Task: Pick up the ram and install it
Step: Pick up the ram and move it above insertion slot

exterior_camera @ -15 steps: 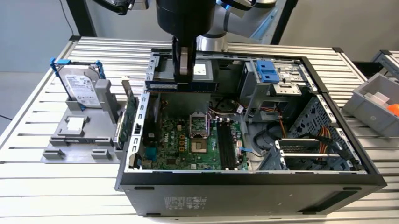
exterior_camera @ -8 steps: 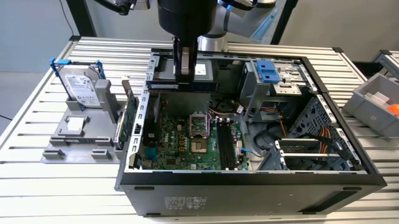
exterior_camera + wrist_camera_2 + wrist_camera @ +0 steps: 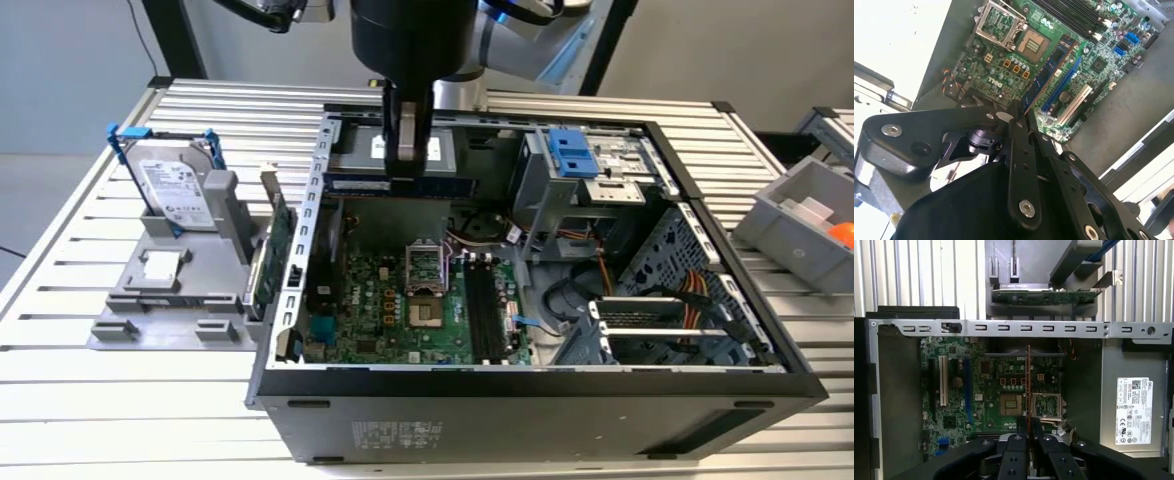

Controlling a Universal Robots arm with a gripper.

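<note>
Ram (image 3: 447, 186), picked up and clamped in the gripper (image 3: 407, 168), hangs above the open computer case (image 3: 534, 405) at twelve o'clock of the motherboard (image 3: 387, 300), whose memory slots (image 3: 483, 305) look unfilled, installation not yet done.

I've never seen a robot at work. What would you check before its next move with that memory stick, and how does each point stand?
1. Grip on the ram: ok. The gripper is shut on it, and the stick runs straight out between the fingers in both wrist views.
2. Ram above the open computer case: ok.
3. Memory slots free of other sticks: ok, they look empty in the exterior view.
4. Ram lined up with the slots: not ok, it lies crosswise to them.
5. Slot latches open: cannot tell.
</note>
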